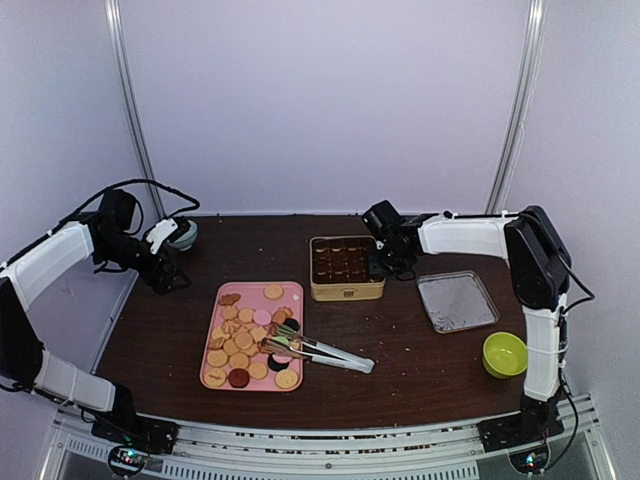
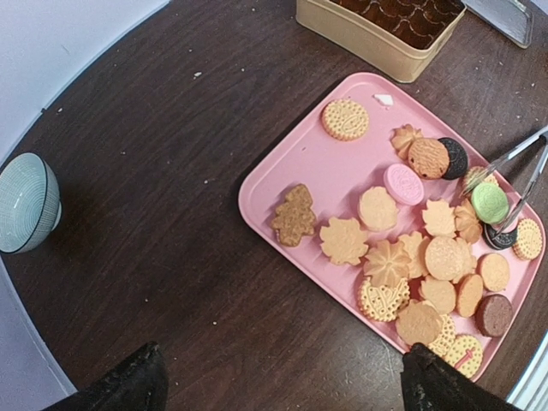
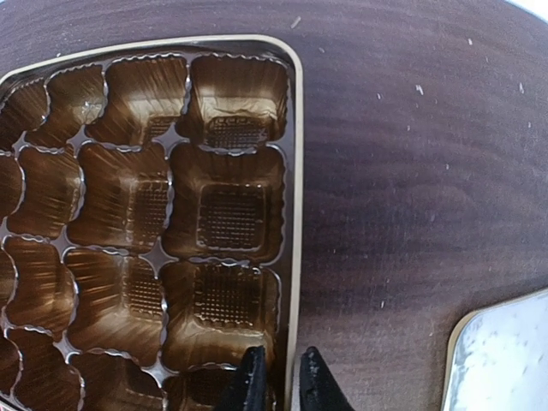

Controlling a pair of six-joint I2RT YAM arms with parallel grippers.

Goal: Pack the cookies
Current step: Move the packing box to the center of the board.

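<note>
The right gripper (image 3: 281, 385) pinches the right-hand rim of a cream cookie tin (image 3: 297, 154), one finger inside against its gold pleated insert (image 3: 227, 214), the other outside over the dark wood table (image 3: 411, 214). The left gripper (image 2: 282, 385), fingers spread wide, hovers beside a pink tray (image 2: 342, 171) where the cookies (image 2: 428, 257) lie heaped: tan, pink, green and dark. Metal tongs (image 1: 325, 354) rest across the tray's right edge. A teal bowl (image 2: 26, 201) sits at left; a silver tray (image 1: 458, 301) and a green bowl (image 1: 505, 354) sit at right. The cookies' embossing is too small to read.
</note>
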